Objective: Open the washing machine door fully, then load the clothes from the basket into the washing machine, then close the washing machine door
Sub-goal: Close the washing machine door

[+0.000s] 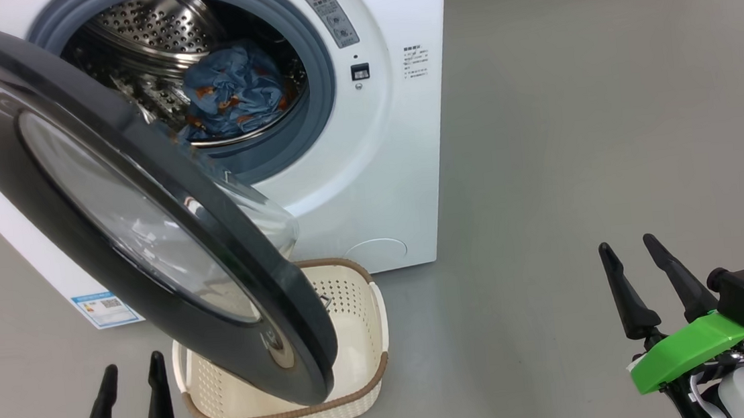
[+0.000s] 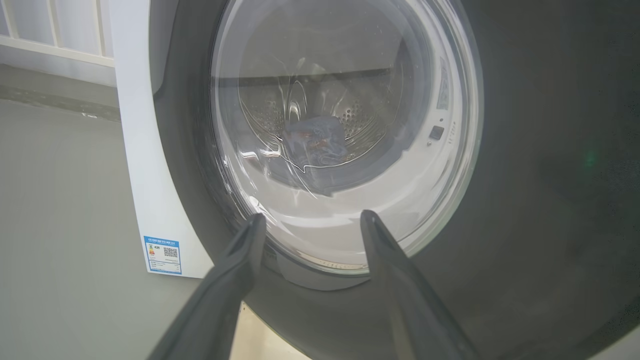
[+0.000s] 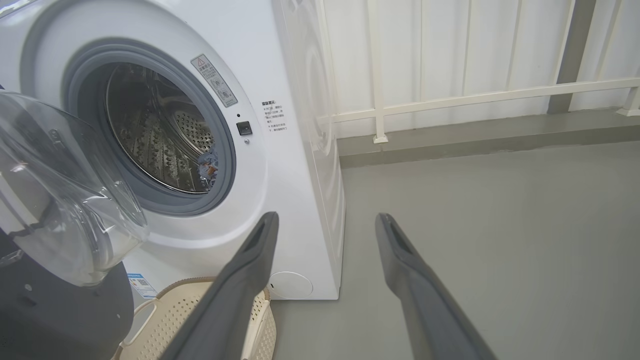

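The washing machine (image 1: 370, 189) stands with its black round door (image 1: 74, 194) swung out, partly over the basket (image 1: 353, 305). Light blue clothes (image 1: 233, 90) with orange print lie in the steel drum; the clothes (image 3: 207, 167) show at the drum's edge in the right wrist view. The basket's visible inside is bare. My left gripper (image 1: 132, 371) is open at the lower left, in front of the door (image 2: 525, 175), its fingers (image 2: 235, 270) framing the glass window. My right gripper (image 1: 626, 247) is open at the lower right above the floor, holding nothing, and my right gripper (image 3: 326, 220) points past the machine's (image 3: 280, 150) right corner.
Grey floor (image 1: 573, 117) spreads to the right of the machine. A white railing and wall panels (image 3: 450, 95) stand behind a low kerb. A blue label sticker (image 1: 104, 308) sits at the machine's lower left corner. The basket (image 3: 200, 310) lies under the door's glass bowl (image 3: 65, 200).
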### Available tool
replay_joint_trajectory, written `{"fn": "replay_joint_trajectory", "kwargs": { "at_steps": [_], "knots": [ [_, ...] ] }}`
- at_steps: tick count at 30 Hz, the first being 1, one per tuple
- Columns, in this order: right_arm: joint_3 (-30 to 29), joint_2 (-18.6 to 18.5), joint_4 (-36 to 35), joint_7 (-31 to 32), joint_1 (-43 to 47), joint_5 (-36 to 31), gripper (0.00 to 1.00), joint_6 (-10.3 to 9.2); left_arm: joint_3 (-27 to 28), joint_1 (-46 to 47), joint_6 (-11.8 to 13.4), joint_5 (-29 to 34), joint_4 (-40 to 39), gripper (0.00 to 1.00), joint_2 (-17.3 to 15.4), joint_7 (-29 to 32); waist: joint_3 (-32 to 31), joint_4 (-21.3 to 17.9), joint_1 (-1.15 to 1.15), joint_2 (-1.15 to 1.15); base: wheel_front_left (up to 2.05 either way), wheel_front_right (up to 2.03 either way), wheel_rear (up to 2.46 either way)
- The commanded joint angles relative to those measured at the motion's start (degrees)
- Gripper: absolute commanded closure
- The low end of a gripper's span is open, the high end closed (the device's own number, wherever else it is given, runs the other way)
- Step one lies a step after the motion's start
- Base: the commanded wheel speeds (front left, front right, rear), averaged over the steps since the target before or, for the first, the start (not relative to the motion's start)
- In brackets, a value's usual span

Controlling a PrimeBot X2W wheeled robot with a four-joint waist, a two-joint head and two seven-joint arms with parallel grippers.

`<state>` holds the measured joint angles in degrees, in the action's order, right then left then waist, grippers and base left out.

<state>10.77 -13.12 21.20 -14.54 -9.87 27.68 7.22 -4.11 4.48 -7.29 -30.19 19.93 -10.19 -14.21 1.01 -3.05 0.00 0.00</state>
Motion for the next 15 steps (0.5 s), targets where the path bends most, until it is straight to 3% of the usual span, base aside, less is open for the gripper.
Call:
{"fn": "replay_joint_trajectory", "kwargs": {
  "at_steps": [1,2,4,5,6,15],
  "knots": [
    [1.02,-1.02,-1.64,-0.46,-1.36,-0.51,0.19,0.26,1.86,2.49,-0.20,0.35,-1.38,0.00,-0.94,-0.78,-0.06,0.12,0.00,0.00,0.00,0.00,0.00],
    [1.11,-1.05,-1.83,-0.46,-1.37,-0.50,0.42,0.26,1.79,2.45,-0.20,0.37,-1.40,0.00,-0.88,-0.78,-0.08,0.21,0.00,0.00,0.00,0.00,0.00],
    [1.22,-1.15,-2.16,-0.46,-1.38,-0.57,0.68,0.26,1.69,2.42,-0.20,0.36,-1.45,0.00,-0.81,-0.78,-0.09,0.46,0.00,0.00,0.00,0.00,0.00],
    [1.34,-1.20,-2.36,-0.46,-1.47,-0.66,0.91,0.26,1.67,2.39,-0.20,0.34,-1.49,0.00,-0.79,-0.78,-0.08,0.63,0.00,0.00,0.00,0.00,0.00],
    [1.48,-1.27,-2.71,-0.46,-1.60,-0.75,1.00,0.26,1.64,2.38,-0.20,0.32,-1.54,0.00,-0.78,-0.78,-0.01,0.83,0.00,0.00,0.00,0.00,0.00],
    [2.24,-2.08,-5.78,-0.46,-4.34,-1.95,1.00,0.26,1.24,2.60,-0.20,0.46,-1.93,0.00,-0.12,-0.78,1.08,4.19,0.00,0.00,0.00,0.00,0.00]
  ]
}}
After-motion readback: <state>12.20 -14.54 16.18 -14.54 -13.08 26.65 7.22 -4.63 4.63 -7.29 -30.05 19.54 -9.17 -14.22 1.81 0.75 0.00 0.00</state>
